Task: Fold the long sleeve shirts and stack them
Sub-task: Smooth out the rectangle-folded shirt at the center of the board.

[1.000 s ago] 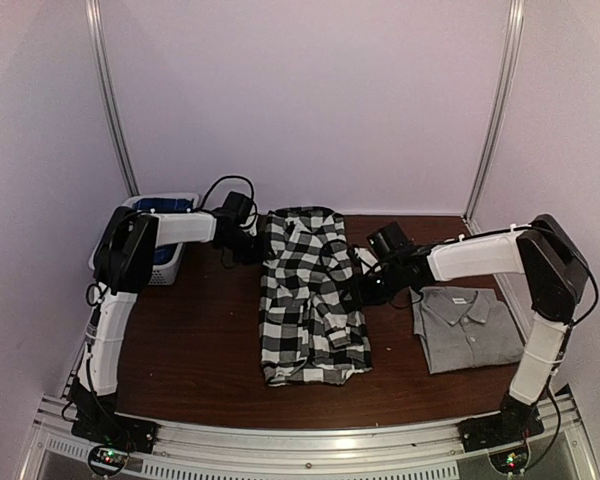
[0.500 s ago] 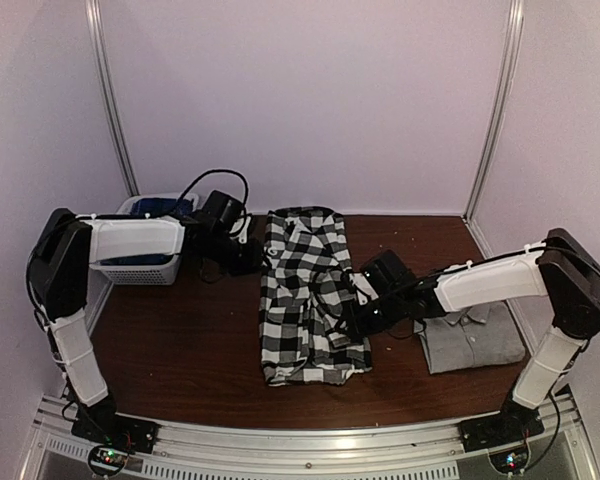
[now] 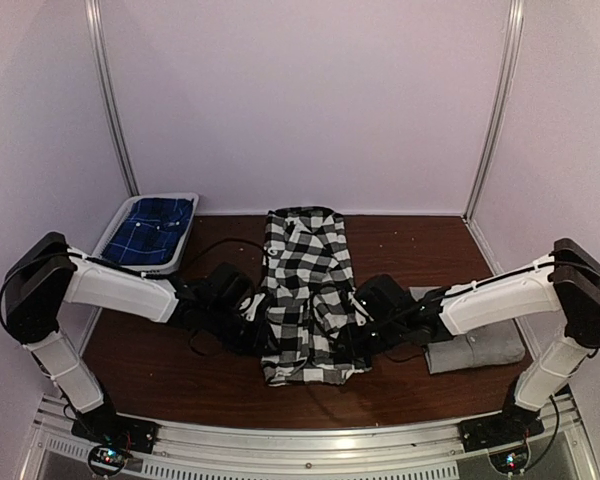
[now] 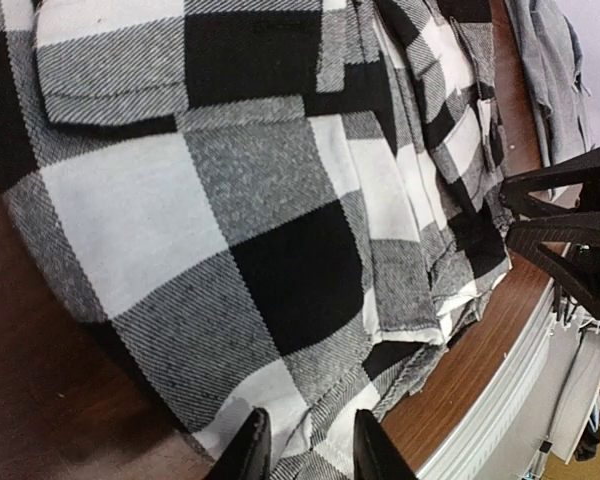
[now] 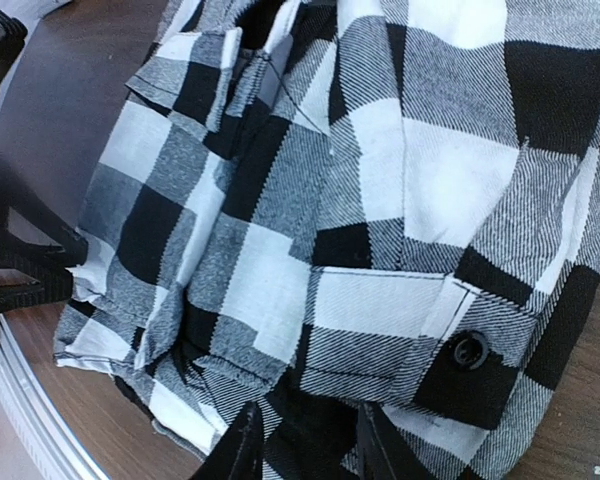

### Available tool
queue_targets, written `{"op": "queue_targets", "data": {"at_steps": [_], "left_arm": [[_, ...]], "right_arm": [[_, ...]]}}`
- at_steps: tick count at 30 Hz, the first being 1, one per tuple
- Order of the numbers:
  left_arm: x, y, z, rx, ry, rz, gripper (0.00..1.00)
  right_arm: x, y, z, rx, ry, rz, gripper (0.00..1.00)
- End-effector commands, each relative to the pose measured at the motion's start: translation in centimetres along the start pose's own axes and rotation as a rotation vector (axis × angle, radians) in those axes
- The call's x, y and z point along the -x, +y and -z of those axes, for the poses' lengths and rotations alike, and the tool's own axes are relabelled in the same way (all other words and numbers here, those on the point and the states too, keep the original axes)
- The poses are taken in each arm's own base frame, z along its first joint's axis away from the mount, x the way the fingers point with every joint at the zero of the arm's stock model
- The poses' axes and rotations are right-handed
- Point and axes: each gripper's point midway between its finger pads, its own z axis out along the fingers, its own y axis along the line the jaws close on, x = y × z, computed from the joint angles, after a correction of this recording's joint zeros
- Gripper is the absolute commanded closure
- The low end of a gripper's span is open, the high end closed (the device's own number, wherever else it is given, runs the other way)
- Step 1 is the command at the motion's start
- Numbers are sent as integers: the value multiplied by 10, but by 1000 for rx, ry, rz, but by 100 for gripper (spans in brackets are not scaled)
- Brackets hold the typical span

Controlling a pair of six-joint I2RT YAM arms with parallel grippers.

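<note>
The black-and-white check flannel shirt (image 3: 305, 290) lies in a long folded strip down the middle of the table. Its lettering band is not visible. My left gripper (image 3: 252, 325) is at the shirt's near-left edge; in the left wrist view it (image 4: 308, 455) is part shut, with its fingers over the shirt's (image 4: 230, 200) hem corner. My right gripper (image 3: 354, 335) is at the near-right edge; in the right wrist view it (image 5: 308, 450) is part shut over the folded edge of the shirt (image 5: 380, 200). The grey shirt (image 3: 480, 350) lies folded at the right, partly hidden by my right arm.
A white basket (image 3: 120, 225) holding a blue plaid garment (image 3: 155, 225) stands at the back left. The brown table (image 3: 180, 370) ends at a metal rail (image 3: 310, 440) close to the shirt's near hem. Walls enclose the back and sides.
Both arms have swept from the far half of the shirt toward its near end. The left gripper has left the basket area, and the right arm now covers more of the grey shirt.
</note>
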Motion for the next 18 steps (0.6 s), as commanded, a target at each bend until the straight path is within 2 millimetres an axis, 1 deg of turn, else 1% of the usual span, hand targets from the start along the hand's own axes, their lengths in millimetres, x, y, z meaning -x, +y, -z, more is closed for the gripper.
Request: {"op": "queue_targets", "data": {"at_steps": [1,2,3,6,13,16,18], "left_arm": [[-5,-15,5,-96,-30,10,70],[-11,-13,2,-94,-12,13,70],[-13,-14,0,-106,-10,8,71],[-20,-7,-5,-99,8,16,70],[-37,8,-7,-67,42,40,71],[-41,12,-6,-56,53,43,70],[-44,12,-3,-47,64,44,70]], "right_arm": [[-1,3,11,-22,-44,-10,66],[-4,4,11,-21,-38,-8,66],[-7,4,10,-21,-31,-7,66],[-21,4,4,-22,-2,-4,66],[-52,3,-4,-12,61,-15,66],[-58,2,-2,-17,79,-12,66],[-56,4,4,-14,75,-11,66]]}}
